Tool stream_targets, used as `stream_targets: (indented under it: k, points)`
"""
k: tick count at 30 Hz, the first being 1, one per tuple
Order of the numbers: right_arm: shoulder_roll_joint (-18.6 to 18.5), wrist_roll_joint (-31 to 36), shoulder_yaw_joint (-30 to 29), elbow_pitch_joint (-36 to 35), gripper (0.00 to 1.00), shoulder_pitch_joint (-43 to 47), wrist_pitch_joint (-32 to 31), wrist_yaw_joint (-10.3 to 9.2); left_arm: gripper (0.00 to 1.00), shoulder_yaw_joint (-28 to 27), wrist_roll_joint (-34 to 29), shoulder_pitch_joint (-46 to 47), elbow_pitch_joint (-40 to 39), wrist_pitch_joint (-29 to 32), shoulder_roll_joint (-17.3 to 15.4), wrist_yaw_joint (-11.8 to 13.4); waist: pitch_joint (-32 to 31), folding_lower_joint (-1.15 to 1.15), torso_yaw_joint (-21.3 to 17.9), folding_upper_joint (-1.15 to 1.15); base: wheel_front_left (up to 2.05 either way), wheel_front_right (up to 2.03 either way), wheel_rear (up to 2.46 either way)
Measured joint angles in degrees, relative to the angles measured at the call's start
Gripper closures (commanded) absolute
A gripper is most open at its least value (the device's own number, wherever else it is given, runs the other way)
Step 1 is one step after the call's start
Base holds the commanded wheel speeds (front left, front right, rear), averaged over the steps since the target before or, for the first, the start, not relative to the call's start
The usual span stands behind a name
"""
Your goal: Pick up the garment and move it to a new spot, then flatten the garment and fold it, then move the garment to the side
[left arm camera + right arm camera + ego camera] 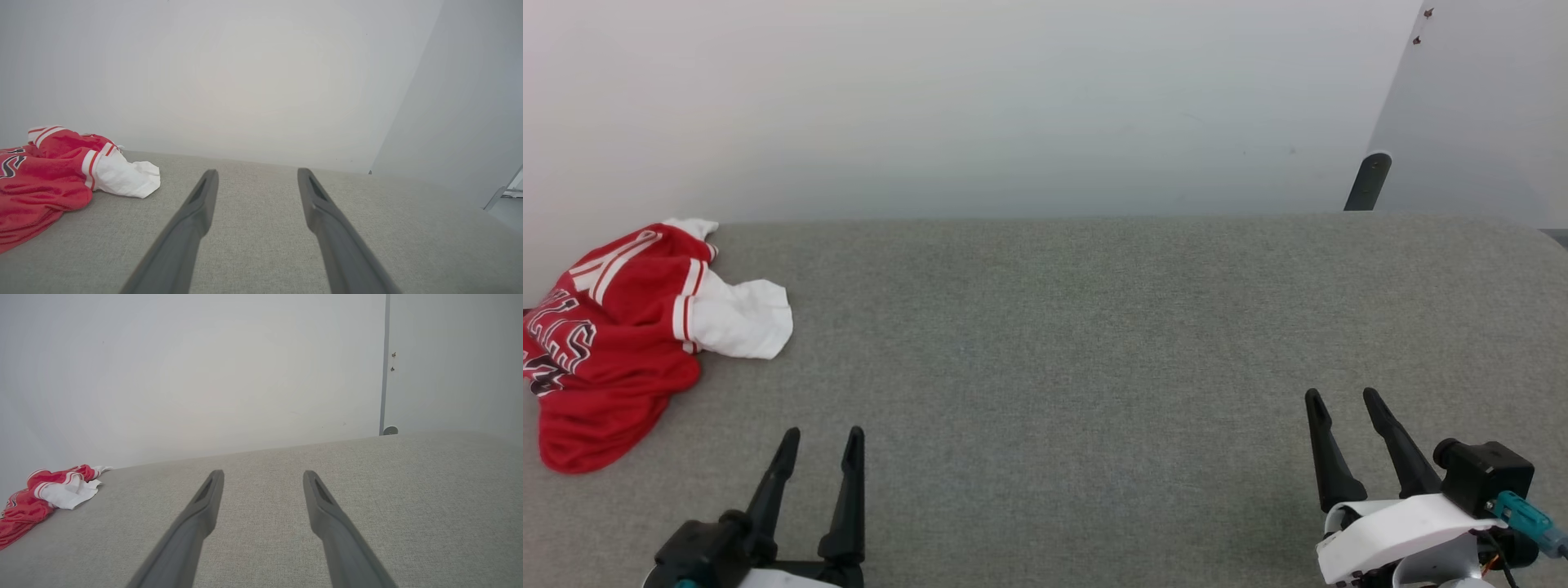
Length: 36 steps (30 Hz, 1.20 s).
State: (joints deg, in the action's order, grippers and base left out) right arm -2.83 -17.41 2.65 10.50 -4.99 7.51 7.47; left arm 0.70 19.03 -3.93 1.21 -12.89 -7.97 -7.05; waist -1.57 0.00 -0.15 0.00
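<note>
Garment (pixel 613 351), crumpled red jersey with white sleeves, lies on grey fabric surface (pixel 1054 343), left of left fingers (pixel 848 498); these and right fingers (pixel 1327 461) spread, empty. Advise pinching a raised fold.

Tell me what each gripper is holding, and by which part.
Nothing is held. The left gripper and the right gripper are both open and empty over the grey surface; the garment lies crumpled at the robot's left, touched by neither.
</note>
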Motion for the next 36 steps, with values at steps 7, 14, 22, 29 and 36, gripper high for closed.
stream_targets:
  k: [7,14,22,29,36]
  points:
    - [-0.01,2.92,0.22,-0.21,0.0,-0.03,0.6,0.0,0.0,0.0,-2.71,-0.38,-0.67,-0.77,0.05,-0.05,-0.04,0.0,-0.03,0.0,0.0,0.0,0.0]
    - [-0.02,5.6,0.41,-0.44,0.0,-0.26,1.19,0.0,0.0,0.0,-5.08,-0.76,-1.04,-1.53,-0.03,-0.09,-0.12,0.0,-0.08,0.0,0.0,0.0,0.0]
    - [-0.03,8.37,0.25,-0.64,0.0,-0.27,1.75,0.0,0.0,-0.18,-6.78,-1.05,-1.55,-2.25,-0.09,-0.11,-0.2,0.0,-0.12,0.0,0.0,0.0,0.0]
    - [-0.05,8.35,-0.04,-0.67,0.0,-0.23,1.81,0.0,0.0,-1.47,-6.0,-0.98,-0.45,-2.25,0.54,-0.26,-0.41,0.0,0.94,0.0,0.0,0.0,0.0]
    - [-0.07,7.65,0.68,-0.52,0.0,0.82,1.55,0.0,0.0,-3.7,-5.97,-0.7,1.23,-2.25,0.15,0.38,-1.06,0.0,4.26,0.0,0.0,0.0,0.0]
